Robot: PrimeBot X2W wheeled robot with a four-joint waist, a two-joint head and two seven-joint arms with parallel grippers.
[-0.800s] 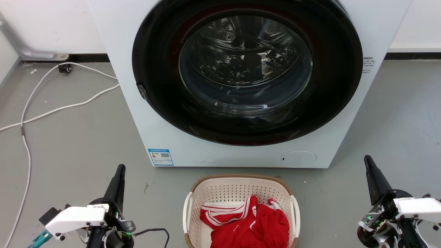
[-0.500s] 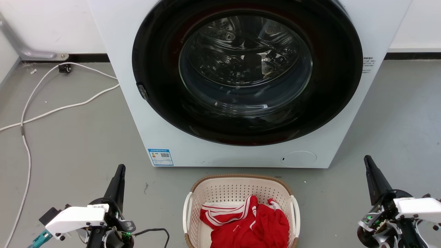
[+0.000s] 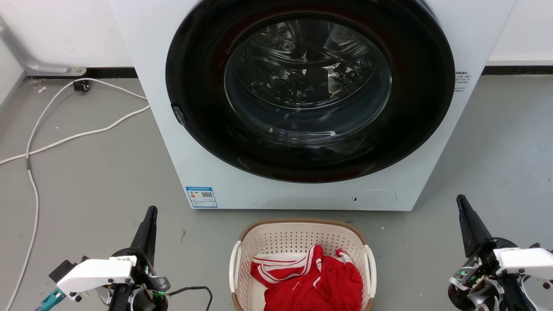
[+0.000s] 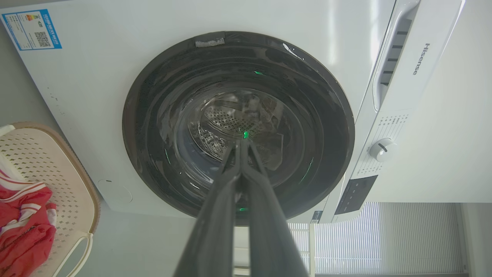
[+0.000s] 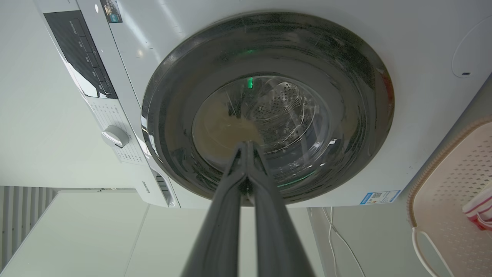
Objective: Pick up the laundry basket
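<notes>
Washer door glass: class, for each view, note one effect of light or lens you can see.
Head view: the door glass mirrors pale streaks, some soft. Left wrist view: the wide lens bows the edges of the washer; the left claw blurs near the lens. Right wrist view: a tan reflection and green glint on the glass; the right claw blurs too.

Cream perforated basket (image 3: 298, 240) w/ brown rim; red/white-striped cloth (image 3: 322, 283); white washer (image 3: 173, 168), black door (image 3: 194, 86).
</notes>
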